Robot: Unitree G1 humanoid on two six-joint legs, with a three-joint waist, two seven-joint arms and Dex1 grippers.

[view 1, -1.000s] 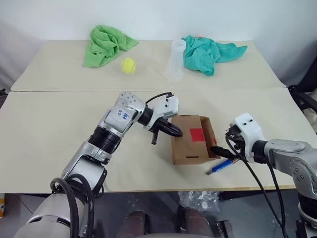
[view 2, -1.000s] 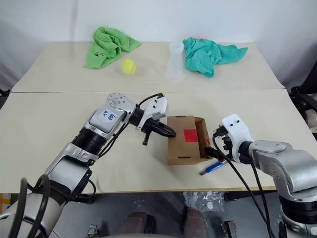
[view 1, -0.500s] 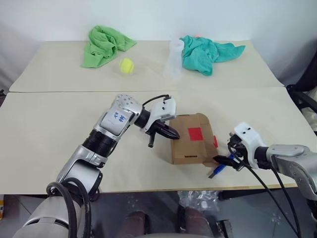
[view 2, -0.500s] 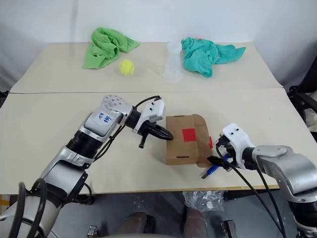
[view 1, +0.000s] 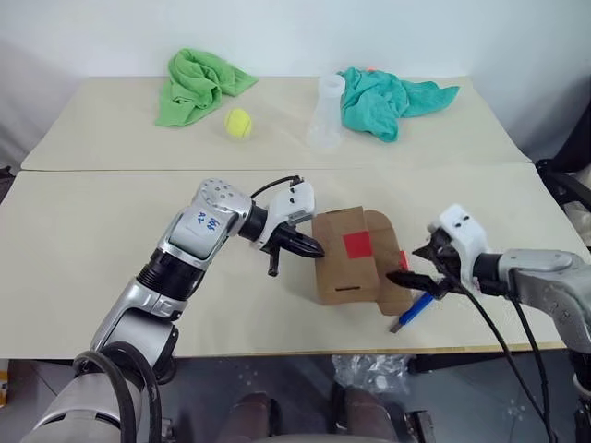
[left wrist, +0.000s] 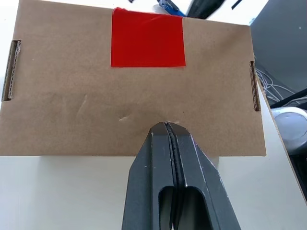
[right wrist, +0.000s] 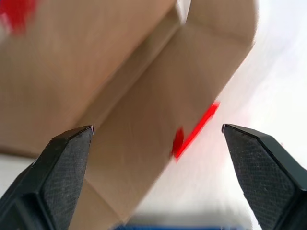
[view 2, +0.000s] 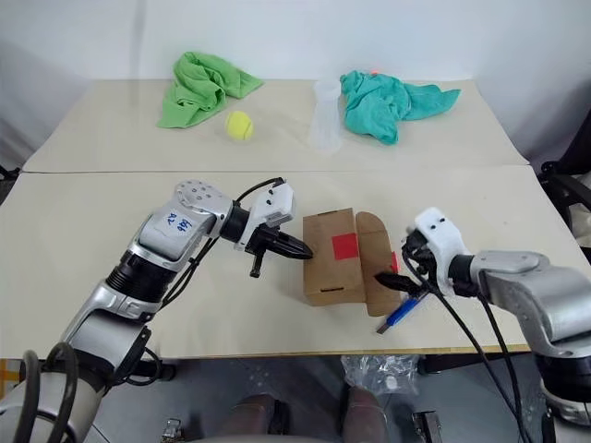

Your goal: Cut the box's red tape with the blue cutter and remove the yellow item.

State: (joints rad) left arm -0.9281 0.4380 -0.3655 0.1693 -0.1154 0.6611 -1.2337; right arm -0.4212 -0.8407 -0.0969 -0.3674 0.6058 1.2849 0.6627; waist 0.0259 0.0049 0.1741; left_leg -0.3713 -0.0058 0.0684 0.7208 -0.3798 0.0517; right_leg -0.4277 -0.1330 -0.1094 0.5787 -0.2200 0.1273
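A: Left to right, quick. Left gripper [view 1: 312,247] is pressing its closed, empty tips against the box [view 1: 343,268] on its left side, bracing it. Wrist view confirms it: fingers [left wrist: 173,158] pinched together, touching the brown panel.

B: Red tape [view 1: 357,245]?

A: Sitting on the top panel. The flap [view 1: 388,268] on the right side is hanging open, with a bit of red showing at its edge, so I'm judging the tape as already cut.

B: Cutter?

A: Blue cutter [view 1: 413,310] is lying on the table [view 1: 83,240] just right of the box, under the right gripper [view 1: 411,280]. That gripper is spread wide, holding nothing, tips right at the open flap.

B: Changes versus a second ago?

A: The box is sitting a little further left and more turned, with the flap swung further out. The left gripper has moved left with it. The right gripper moved toward the cutter half a second ago and is now coming back to the flap. The cutter isn't moving.

B: Meaning?

A: Cutting looks done; the step is shifting to reaching inside. Yellow item: hidden, can't tell, presumably inside the box.

B: Background?

A: Green cloth [view 1: 196,83], tennis ball [view 1: 238,122], clear cup [view 1: 326,115], teal cloth [view 1: 388,98] at the far side, same places.
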